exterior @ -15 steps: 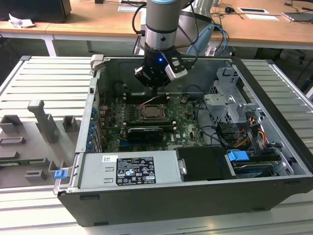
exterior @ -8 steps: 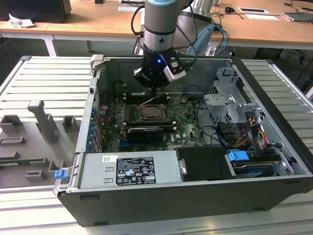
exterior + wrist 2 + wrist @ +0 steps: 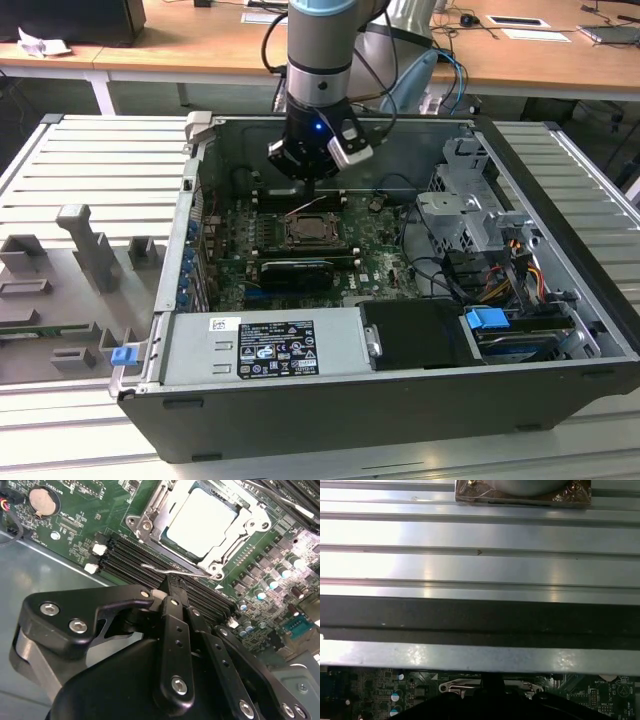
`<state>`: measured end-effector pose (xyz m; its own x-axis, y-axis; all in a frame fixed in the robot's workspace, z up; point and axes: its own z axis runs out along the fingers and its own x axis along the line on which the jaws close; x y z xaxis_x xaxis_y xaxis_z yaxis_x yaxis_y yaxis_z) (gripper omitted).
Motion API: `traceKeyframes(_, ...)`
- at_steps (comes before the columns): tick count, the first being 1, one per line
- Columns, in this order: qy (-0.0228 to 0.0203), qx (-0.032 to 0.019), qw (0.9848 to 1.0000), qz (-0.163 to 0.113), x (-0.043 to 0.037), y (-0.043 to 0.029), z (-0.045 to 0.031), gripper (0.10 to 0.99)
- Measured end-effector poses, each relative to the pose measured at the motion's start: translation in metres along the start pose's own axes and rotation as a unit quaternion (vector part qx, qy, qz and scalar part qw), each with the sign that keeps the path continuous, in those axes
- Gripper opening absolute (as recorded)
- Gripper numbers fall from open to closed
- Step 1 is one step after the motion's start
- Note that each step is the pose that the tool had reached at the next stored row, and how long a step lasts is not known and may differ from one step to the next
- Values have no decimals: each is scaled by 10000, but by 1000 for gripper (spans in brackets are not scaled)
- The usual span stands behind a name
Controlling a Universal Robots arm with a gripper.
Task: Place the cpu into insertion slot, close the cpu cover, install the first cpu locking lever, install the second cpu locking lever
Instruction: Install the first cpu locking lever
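Note:
In the second wrist view the cpu (image 3: pixel 200 520) lies flat in the insertion slot (image 3: pixel 312 232), its pale face showing through the window of the cpu cover (image 3: pixel 241 536), which is down over it. A thin wire locking lever (image 3: pixel 155 569) sticks out along the socket's near edge. My gripper (image 3: pixel 172 583) is shut, its black fingertips right at this lever wire; I cannot tell whether they pinch it or only touch it. In the exterior view the gripper (image 3: pixel 312 187) hangs just above the socket's far side, inside the open computer case.
Black memory slots (image 3: pixel 125 555) run beside the socket, under my fingertips. A long black memory module (image 3: pixel 292 272) lies in front of the socket. A drive cage (image 3: pixel 465 215) with cables fills the exterior view's right. The case wall (image 3: pixel 480 615) stands close behind the gripper.

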<state>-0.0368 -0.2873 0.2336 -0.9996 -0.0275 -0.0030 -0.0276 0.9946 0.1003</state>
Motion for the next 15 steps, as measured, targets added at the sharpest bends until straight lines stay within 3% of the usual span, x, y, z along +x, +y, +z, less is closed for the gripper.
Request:
traceKeyframes(6,-6,-27,10000,-4,29,-5,63,106)
traceKeyframes(15,-5,-30,10000,-6,-29,-3,132,106)
